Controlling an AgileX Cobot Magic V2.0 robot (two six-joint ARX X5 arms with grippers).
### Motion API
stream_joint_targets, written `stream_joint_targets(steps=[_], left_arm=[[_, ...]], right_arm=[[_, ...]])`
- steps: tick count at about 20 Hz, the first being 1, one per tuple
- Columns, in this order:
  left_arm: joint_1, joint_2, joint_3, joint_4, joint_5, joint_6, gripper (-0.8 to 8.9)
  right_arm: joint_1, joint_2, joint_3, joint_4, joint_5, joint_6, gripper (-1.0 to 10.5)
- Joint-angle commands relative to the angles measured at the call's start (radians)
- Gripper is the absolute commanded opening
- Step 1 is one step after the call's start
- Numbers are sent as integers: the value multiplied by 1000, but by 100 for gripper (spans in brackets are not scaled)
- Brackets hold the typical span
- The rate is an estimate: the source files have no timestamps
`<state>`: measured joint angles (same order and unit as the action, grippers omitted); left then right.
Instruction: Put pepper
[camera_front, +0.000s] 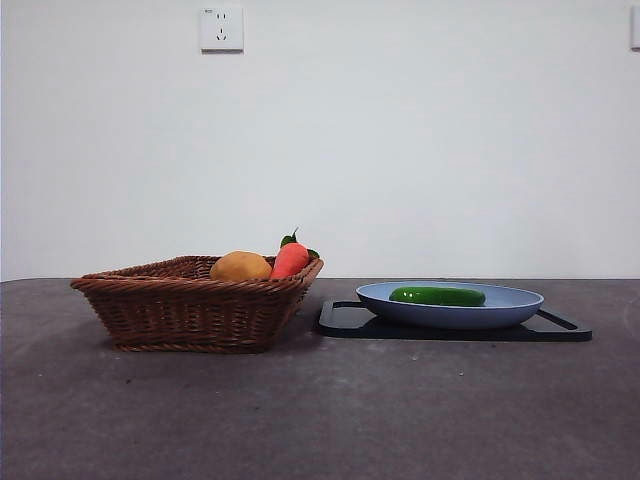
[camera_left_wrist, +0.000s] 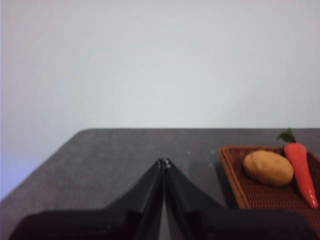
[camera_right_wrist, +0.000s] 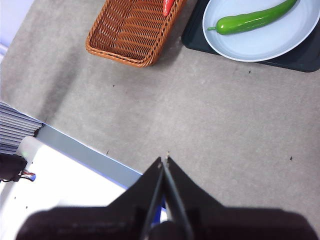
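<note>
Lying flat in the blue plate (camera_front: 520, 300), the pepper (camera_front: 437, 296) runs lengthwise across the front view, its long axis roughly level with the worktop's (camera_front: 320, 410) far edge. The plate sits on a black tray (camera_front: 345, 320), just beside the wicker basket (camera_front: 180, 310), which holds a potato (camera_front: 240, 267) and a carrot (camera_front: 290, 260). Neither arm shows in the front view. The right hand (camera_right_wrist: 164, 161) is clenched on nothing, well back over the near edge of the worktop, and its own view takes in the pepper (camera_right_wrist: 252, 20) far ahead and off to one side. The left hand (camera_left_wrist: 163, 163), likewise clenched and empty, faces the basket's (camera_left_wrist: 235, 185) corner and sees no plate at all. By that evidence the right arm looks the nearer one for the reach, and would probably need to spread its jaws across the pepper's narrow width.
</note>
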<state>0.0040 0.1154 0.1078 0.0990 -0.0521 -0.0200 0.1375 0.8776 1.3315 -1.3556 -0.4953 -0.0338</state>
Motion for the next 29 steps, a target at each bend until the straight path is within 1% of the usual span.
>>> stream_joint_targets(steps=[1,6,12,15,20,29], left_arm=[[2,-30,-35,2,3,-23,8],[2,-95,-89,-51,3,-42,8],[2,-114,-92,-220,3,-70,8],[2,-114,-101,-277,5,-141,8],[2,-112,-101,-248,5,-141,8],[2,-112,-101,-249,4,-141,8]], right_arm=[[1,6,19,-14,0,6,11],[1,6,19,-14,0,6,11],[1,6,19,-14,0,6,11],[1,6,19,-14,0,6,11],[1,6,19,-14,0,6,11],[1,6,19,-14,0,6,11]])
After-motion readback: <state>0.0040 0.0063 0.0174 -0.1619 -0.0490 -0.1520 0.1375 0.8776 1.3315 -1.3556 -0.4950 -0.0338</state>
